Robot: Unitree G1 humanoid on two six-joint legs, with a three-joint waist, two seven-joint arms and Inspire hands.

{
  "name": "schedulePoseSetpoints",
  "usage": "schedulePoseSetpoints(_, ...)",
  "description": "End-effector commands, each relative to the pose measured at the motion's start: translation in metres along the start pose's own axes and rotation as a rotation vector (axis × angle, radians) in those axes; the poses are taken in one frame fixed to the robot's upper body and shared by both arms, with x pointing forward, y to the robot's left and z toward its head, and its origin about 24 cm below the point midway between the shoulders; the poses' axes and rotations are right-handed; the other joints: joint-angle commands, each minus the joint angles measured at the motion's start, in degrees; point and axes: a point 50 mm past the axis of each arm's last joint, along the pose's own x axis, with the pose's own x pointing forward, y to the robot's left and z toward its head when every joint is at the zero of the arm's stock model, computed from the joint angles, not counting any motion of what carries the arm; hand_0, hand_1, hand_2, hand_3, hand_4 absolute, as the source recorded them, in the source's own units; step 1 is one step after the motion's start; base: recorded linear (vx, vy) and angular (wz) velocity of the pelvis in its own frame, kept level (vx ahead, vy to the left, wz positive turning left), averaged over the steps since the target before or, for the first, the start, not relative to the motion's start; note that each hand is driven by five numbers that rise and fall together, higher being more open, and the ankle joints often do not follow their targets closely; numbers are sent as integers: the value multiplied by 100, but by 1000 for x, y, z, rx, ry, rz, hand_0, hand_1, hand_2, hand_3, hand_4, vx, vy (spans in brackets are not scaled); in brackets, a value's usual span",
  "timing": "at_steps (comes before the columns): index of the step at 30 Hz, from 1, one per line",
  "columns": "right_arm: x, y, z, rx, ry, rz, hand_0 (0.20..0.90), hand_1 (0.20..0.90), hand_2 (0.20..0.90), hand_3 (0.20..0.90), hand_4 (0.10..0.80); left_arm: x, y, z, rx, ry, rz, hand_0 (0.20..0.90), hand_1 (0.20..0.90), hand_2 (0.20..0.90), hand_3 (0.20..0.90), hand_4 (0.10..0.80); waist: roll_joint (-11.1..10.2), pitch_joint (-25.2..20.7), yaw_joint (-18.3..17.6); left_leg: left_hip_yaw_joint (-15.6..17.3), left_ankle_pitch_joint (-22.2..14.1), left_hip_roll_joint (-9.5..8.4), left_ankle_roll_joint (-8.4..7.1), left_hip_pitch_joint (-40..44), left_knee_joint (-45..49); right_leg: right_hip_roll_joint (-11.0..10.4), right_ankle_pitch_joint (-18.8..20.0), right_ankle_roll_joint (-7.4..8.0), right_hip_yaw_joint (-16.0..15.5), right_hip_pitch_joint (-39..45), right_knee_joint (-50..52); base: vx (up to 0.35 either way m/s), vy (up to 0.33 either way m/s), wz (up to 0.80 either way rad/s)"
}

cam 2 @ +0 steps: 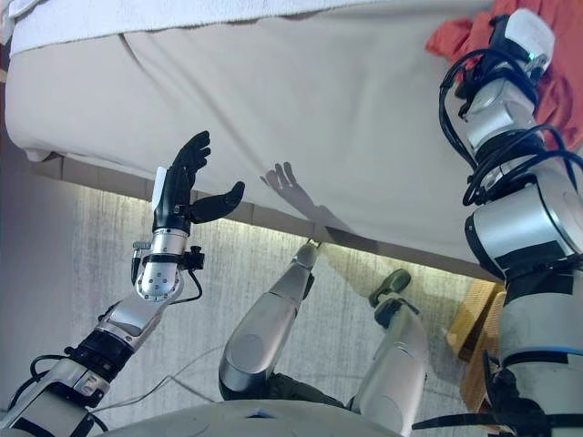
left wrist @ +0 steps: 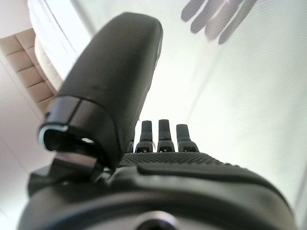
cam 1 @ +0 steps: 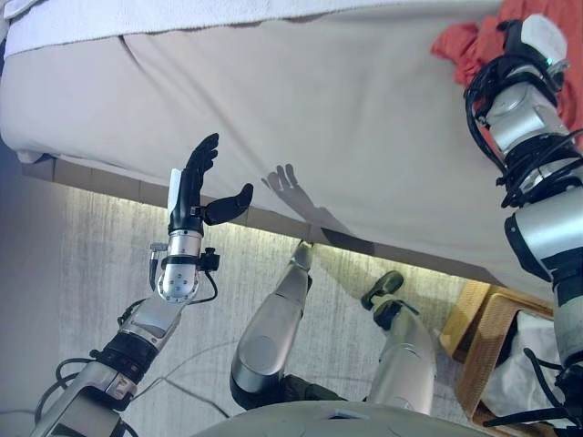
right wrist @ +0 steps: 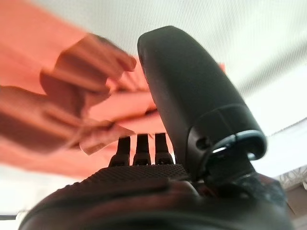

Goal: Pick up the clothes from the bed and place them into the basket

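Note:
Red-orange clothes (cam 1: 463,47) lie crumpled on the beige bed (cam 1: 301,109) at its far right. My right arm reaches over the bed to them. In the right wrist view my right hand (right wrist: 144,173) has straight fingers and its thumb standing out, and the red-orange clothes (right wrist: 57,110) lie just past the fingertips; I cannot tell whether they touch. My left hand (cam 1: 196,187) is open and empty, held upright at the bed's near edge on the left; it also shows in the left wrist view (left wrist: 163,163).
A wicker basket (cam 1: 492,337) stands on the floor at the lower right beside the bed, with white cloth (cam 1: 526,364) in it. A white blanket (cam 1: 137,23) lies along the bed's far side. Grey carpet (cam 1: 82,264) runs along the bed's near edge.

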Motion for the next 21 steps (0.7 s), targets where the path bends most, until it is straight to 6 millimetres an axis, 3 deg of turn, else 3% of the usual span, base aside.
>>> schedulePoseSetpoints(1, 7, -57, 14, -81, -39, -189, 900, 900, 900, 900, 800, -3, 12, 31, -63, -177, 33, 900, 900, 900, 900, 800, 179, -91, 39, 544, -817, 110, 477, -471, 810, 213, -102, -213, -2, -291, 404, 37, -30, 8)
schedulePoseSetpoints(7, 8, -53, -9, -95, 80, -162, 900, 900, 900, 900, 800, -9, 14, 33, -60, -188, 31, 900, 900, 900, 900, 800, 247, -91, 51, 473, -1080, 38, 584, -1086, 1468, 226, -332, -351, 77, -817, 999, 34, -44, 1)
schedulePoseSetpoints(9, 9, -56, -15, -87, 100, -171, 589, 589, 589, 538, 438, -11, 15, 32, -57, -188, 28, 900, 900, 900, 900, 800, 270, -91, 59, 474, -1102, 35, 596, -1189, 1552, 229, -362, -376, 79, -904, 1076, 4, -47, -1)
schedulePoseSetpoints(10, 9, -57, -16, -83, 104, -180, 300, 300, 300, 200, 100, -11, 15, 32, -57, -188, 28, 900, 900, 900, 900, 800, 278, -91, 61, 475, -1108, 31, 601, -1208, 1572, 231, -370, -384, 80, -921, 1094, -2, -37, 0)
schedulePoseSetpoints(16, 10, -61, -26, -38, 109, -225, 300, 300, 300, 200, 100, -14, 17, 33, -52, -191, 16, 900, 900, 900, 900, 800, 253, -91, 18, 498, -1126, 68, 597, -1081, 1561, 270, -386, -406, 105, -795, 1080, -4, -27, 0)
schedulePoseSetpoints(21, 9, -62, -22, -25, 72, -246, 300, 300, 300, 200, 100, -11, 16, 27, -35, -158, 12, 900, 900, 900, 900, 800, 159, -91, -103, 608, -1148, 165, 551, -361, 1272, 315, -296, -360, 153, -134, 645, -14, 10, -8)
